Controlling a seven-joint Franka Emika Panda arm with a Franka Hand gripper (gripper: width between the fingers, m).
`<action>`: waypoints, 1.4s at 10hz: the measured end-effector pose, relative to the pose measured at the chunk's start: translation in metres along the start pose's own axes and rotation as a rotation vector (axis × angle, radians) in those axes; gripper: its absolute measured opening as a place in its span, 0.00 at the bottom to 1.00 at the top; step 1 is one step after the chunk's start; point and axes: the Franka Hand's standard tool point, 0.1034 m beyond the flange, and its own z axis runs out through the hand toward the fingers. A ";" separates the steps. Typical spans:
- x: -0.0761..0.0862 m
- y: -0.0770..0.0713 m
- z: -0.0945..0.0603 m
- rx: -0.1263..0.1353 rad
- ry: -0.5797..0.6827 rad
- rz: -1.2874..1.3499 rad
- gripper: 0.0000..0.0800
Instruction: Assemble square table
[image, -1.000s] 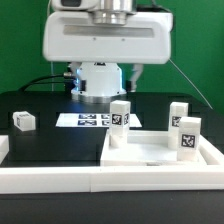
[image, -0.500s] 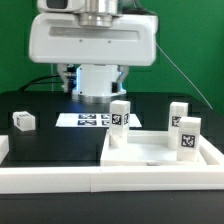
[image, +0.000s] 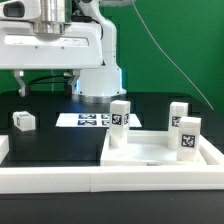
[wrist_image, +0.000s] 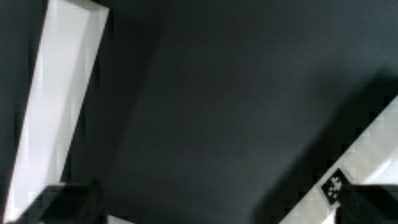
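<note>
Jaws stand wide open, holding nothing, on the gripper (image: 45, 45) high over the bench's left part in the exterior view. At the near edge runs the barrier rail (image: 50, 178). Behind it lies the square table (image: 160, 150) slab with three upright leg blocks (image: 120, 114), one more leg block (image: 23, 120) near the bench's edge at the exterior view's left, and the marker board (image: 85, 120) farther back.

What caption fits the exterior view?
Robot gripper hovers open above bare black tabletop; three legs stand on the square table.

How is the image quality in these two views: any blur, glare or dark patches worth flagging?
Exterior view: even lighting, tags on the small white plastic leg blocks readable, slight softness on the large white end effector housing near the top edge. Wrist view: mostly dark black tabletop, tilted framing, a bright overexposed white strip with soft edges, and one small tag barely legible.
</note>
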 end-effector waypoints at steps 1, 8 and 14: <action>0.000 0.000 0.000 0.000 0.000 0.001 0.81; -0.078 -0.013 0.022 -0.008 -0.033 0.025 0.81; -0.116 -0.028 0.031 0.023 -0.071 0.054 0.81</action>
